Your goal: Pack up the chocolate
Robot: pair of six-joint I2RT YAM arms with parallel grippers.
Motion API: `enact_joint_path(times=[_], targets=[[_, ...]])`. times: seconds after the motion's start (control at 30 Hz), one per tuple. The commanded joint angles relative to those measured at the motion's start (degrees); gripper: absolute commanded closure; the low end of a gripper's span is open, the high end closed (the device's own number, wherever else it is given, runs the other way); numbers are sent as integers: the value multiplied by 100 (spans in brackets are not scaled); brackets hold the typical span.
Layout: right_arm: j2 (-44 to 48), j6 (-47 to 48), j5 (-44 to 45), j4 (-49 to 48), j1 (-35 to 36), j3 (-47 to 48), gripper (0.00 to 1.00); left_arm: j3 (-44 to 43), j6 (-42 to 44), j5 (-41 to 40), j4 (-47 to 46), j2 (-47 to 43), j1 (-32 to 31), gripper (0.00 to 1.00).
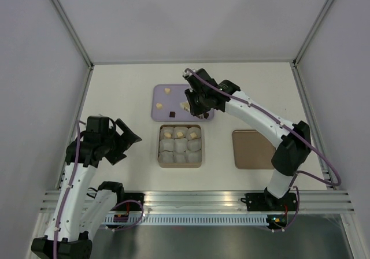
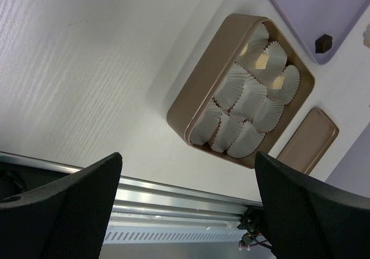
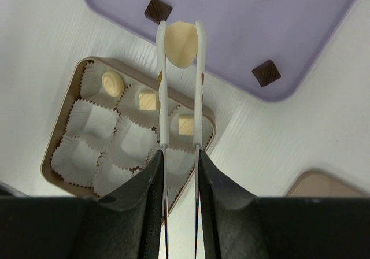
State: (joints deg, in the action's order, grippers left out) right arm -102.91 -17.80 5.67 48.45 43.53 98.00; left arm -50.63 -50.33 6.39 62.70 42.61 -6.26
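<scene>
Item 1, right claw (image 3: 179,162): you are seeing it clenching on the tongs (image 3: 180,97). Their tips are pinching one cream chocolate (image 3: 181,44) over the lavender tray (image 3: 231,33), near the tray edge that faces the box (image 2: 199,85). That piece is held clear of the tray.

Item 2, box: it is sitting mid-surface (image 1: 121,85), at 6 o'clock of the tray, and is carrying nine white paper cups (image 3: 87,117). Three cream pieces (image 3: 148,101) are lying one per cup in the row nearest the tray.

Item 3, tray: two more cream pieces are resting toward its 9 o'clock side, and three dark squares (image 3: 266,73) are lying apart from one another.

Item 4, lid (image 1: 251,149): it is lying flat at 3 o'clock of the box, apart from it.

Item 5, left claw (image 1: 128,137): it is hanging released, jaws wide, at 9 o'clock of the box and well apart from it, grasping nothing.
</scene>
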Motion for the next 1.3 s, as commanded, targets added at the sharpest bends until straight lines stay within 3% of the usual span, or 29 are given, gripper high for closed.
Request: enact_joint_path(times=[0.0,0.23,0.47,0.8,0.9,1.27], targets=[[623,-22,-251,130,164,-201,79,80,-135,301,164,10,-33,0],[1080,-197,-286,455,1085,-518,79,220,-91,424,410,54,-33,0],[826,-470,-304,368,1676,-598,78,177,-65,512,498,186,-33,1],[-149,-215,-233,481,1782,-211,71,-17,-91,459,726,239,-33,0],[-238,-241,-172,342,1782,-211,65,-17,-118,451,805,142,-33,0],[-370,-276,-145,209,1773,-237,61,-34,-206,371,1174,-156,-33,0]])
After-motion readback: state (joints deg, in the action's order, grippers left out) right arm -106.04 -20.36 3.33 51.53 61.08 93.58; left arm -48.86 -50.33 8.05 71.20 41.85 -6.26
